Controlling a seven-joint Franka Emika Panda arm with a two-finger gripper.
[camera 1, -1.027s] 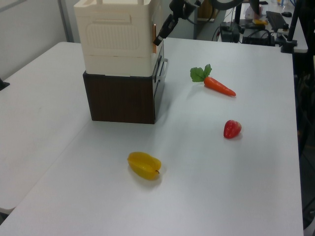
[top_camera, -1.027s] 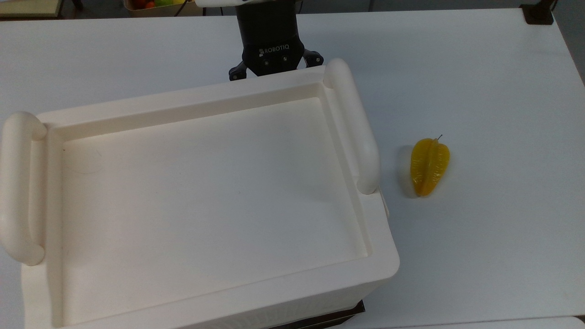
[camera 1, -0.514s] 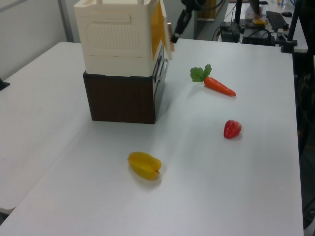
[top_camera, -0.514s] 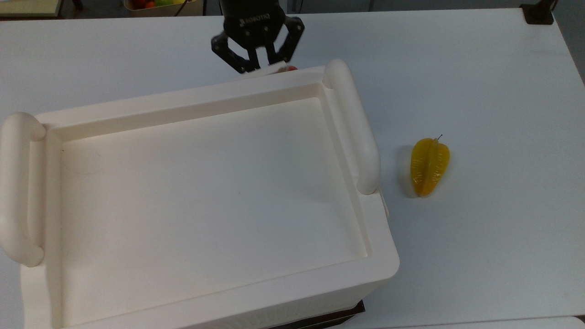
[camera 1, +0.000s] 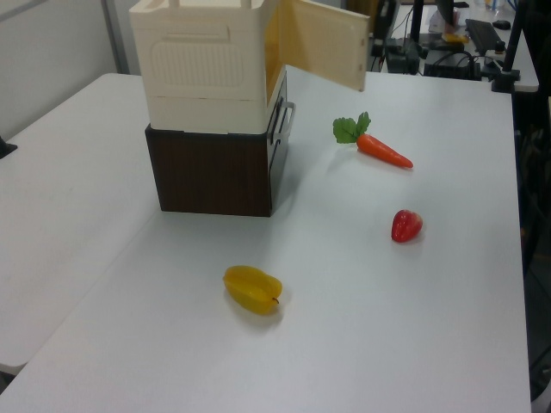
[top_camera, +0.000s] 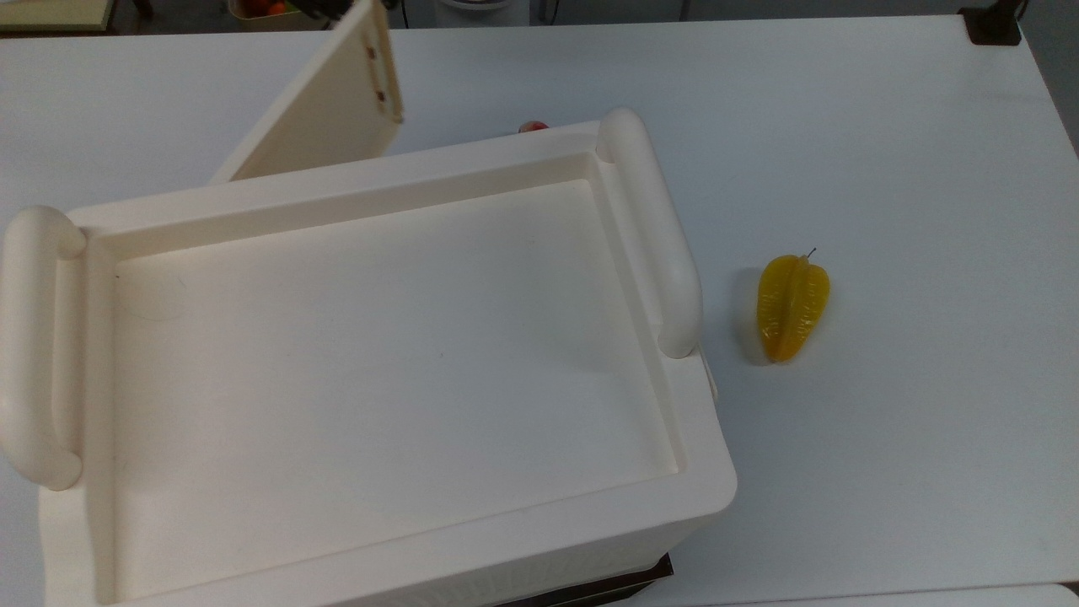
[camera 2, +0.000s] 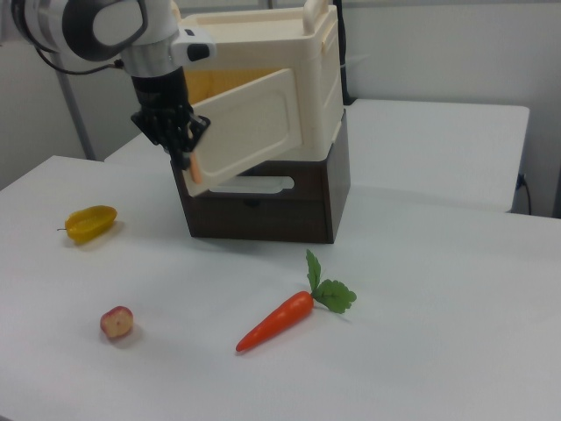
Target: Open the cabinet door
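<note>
The cabinet point(top_camera: 379, 362) is a cream-white box with a recessed top and two tube handles, standing on a dark base point(camera 1: 211, 172). In the right view the cabinet point(camera 2: 289, 79) shows a yellow inside behind the cabinet door point(camera 2: 254, 127), which is swung well out. In the top view the cabinet door point(top_camera: 329, 110) angles away toward the top view's upper right. In the left view the cabinet door point(camera 1: 323, 43) sticks out to the left view's right. My gripper point(camera 2: 186, 151) is shut on the door's free edge, beside an orange tab there.
A yellow ribbed fruit point(top_camera: 792, 308) lies on the white table to the top view's right of the cabinet. A carrot point(camera 2: 276, 320) and a small red fruit point(camera 2: 117, 322) lie in front of the cabinet in the right view. The arm point(camera 2: 105, 26) reaches in from the right view's upper left.
The door went from nearly shut to wide open. The gripper travelled toward the top view's upper left, taking the door's free edge with it.
</note>
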